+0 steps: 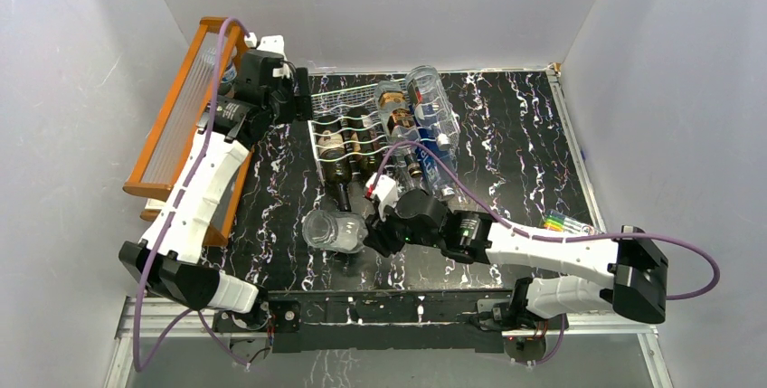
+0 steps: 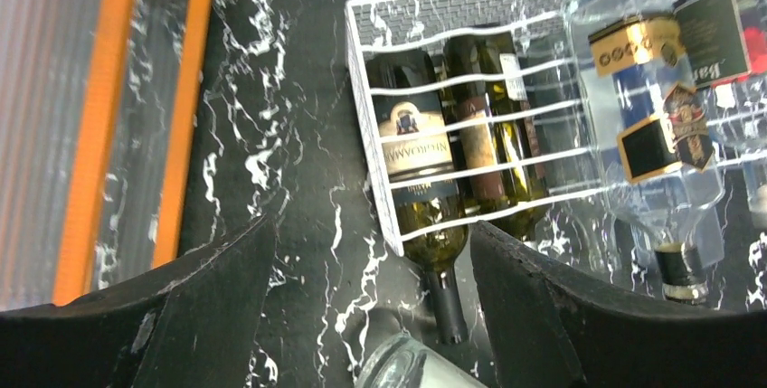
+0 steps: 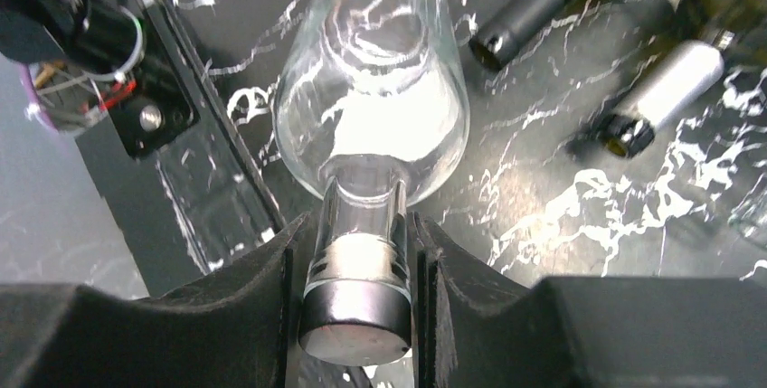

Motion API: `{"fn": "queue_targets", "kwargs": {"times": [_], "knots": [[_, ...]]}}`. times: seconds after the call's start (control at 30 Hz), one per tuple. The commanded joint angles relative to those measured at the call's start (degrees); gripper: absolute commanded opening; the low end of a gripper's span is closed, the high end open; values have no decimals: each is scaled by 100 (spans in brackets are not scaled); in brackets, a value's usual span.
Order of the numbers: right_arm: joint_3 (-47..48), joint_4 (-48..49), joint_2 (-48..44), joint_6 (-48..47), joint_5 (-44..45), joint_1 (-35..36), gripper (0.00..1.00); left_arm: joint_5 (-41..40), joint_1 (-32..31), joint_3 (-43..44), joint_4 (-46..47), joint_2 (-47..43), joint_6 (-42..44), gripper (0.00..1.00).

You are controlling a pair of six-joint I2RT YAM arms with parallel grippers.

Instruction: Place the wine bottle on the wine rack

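Observation:
A clear empty wine bottle [image 1: 333, 230] lies roughly level in front of the rack, its base to the left. My right gripper [image 1: 375, 230] is shut on its neck. In the right wrist view the fingers [image 3: 360, 225] clamp the neck just above the silver cap, with the wine bottle's body [image 3: 375, 89] beyond them. The silver-white wine rack [image 1: 348, 99] lies flat at the back centre and holds several bottles. My left gripper [image 1: 298, 99] hangs open by the rack's far left corner, holding nothing [image 2: 371, 225]. The rack's side wall [image 2: 373, 153] shows between the left gripper's fingers.
A tall orange wooden shelf [image 1: 181, 108] leans along the left wall. Dark bottle necks [image 1: 342, 196] stick out of the rack's near side, close to the held bottle. A black rail [image 1: 389, 302] runs along the front edge. White walls enclose the table.

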Motion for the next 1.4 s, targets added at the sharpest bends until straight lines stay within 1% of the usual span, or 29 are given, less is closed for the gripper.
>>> {"fn": "queue_targets", "kwargs": {"times": [0.0, 0.1, 0.27, 0.4, 0.47, 0.67, 0.83, 1.0, 1.1, 1.2, 1.37], "knots": [[-101, -717, -135, 88, -418, -2, 0, 424, 40, -394, -62, -227, -222, 77], [-157, -819, -122, 69, -554, -68, 0, 515, 110, -875, -92, -473, -333, 78], [-196, -967, 26, -50, -792, -267, 0, 1084, 301, -1719, -78, -694, -560, 78], [-188, -1061, 216, -250, -1089, -409, 0, 1381, 377, -2268, -48, -903, -734, 78], [-187, -1081, 367, -373, -1276, -489, 0, 1562, 397, -2479, -14, -996, -796, 78], [-163, -1004, 817, -546, -1442, -677, 0, 2084, 410, -3144, 42, -1211, -902, 79], [-143, -881, 1160, -594, -1503, -708, 0, 2262, 420, -3608, 85, -1255, -958, 80], [-167, -737, 1388, -587, -1505, -711, 0, 2892, 423, -3885, 252, -1230, -952, 80], [-196, -672, 1477, -567, -1550, -711, 4, 3306, 425, -4089, 462, -1233, -1005, 80], [-179, -715, 1551, -586, -1493, -711, 11, 3534, 428, -4260, 587, -1115, -1088, 80], [-125, -776, 1627, -553, -1330, -711, 30, 3580, 425, -4510, 703, -1031, -1242, 75]]}}
